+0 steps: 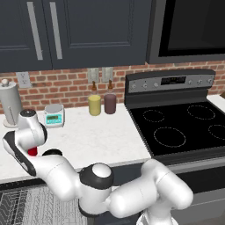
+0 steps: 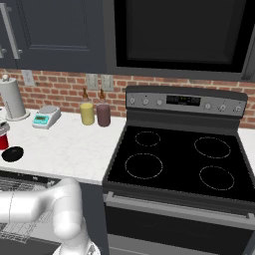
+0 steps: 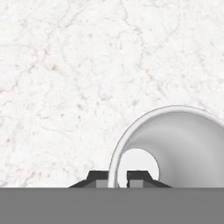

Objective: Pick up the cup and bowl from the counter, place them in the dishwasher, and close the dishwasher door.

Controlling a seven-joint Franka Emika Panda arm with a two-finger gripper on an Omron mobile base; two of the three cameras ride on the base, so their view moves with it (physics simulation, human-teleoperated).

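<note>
The red cup (image 1: 32, 151) stands on the white counter (image 1: 101, 136) near its front edge, mostly hidden behind my wrist. From above, the cup (image 3: 183, 144) shows its white inside, and my gripper (image 3: 117, 178) has one finger inside the rim and one outside, shut on the cup's wall. The black bowl (image 1: 52, 153) sits just right of the cup, close to the edge. In the right base view the cup (image 2: 3, 142) is at the left border with the bowl (image 2: 12, 154) beside it. Below the counter, the dishwasher's grey wire rack (image 1: 26, 206) shows; its door is open beneath it.
A yellow canister (image 1: 94, 105) and a maroon canister (image 1: 110, 103) stand at the brick wall. A small scale (image 1: 54, 116) and a paper towel roll (image 1: 9, 103) are at the back left. The black stove top (image 1: 184, 127) adjoins the counter on the right.
</note>
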